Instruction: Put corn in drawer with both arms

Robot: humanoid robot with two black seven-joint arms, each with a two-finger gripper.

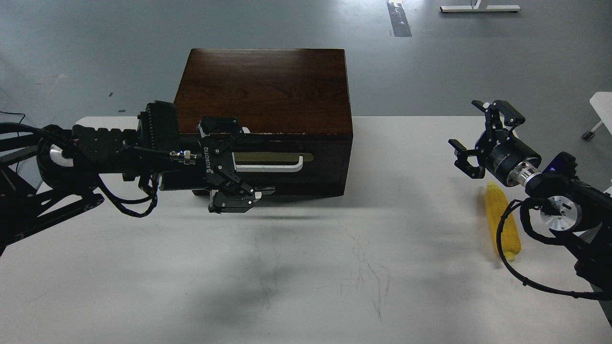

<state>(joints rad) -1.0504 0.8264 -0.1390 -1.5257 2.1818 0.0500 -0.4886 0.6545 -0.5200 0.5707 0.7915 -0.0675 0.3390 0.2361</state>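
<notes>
1. My left gripper (pixel 239 165) hangs in front of the drawer (pixel 287 165), its black fingers spread wide, one above and one below the left end of the handle (pixel 270 165); it grips nothing.
2. The drawer has a dark brown wooden front and sits shut in its box (pixel 263 88), a squat block of glossy reddish-brown wood with visible grain.
3. The handle is a smooth white bar with rounded ends, mounted on a long brass-coloured plate.
4. My right gripper (pixel 478 138) hovers well to the right of the box, fingers splayed open and empty, with a silver wrist joint behind it.
5. The corn (pixel 502 224) lies flat on the table (pixel 306 286) below that gripper, apart from it: a bright yellow tapered cob with ridged kernel rows, a black cable looping across it.
6. The table is matte white, scuffed with thin dark scratches.
</notes>
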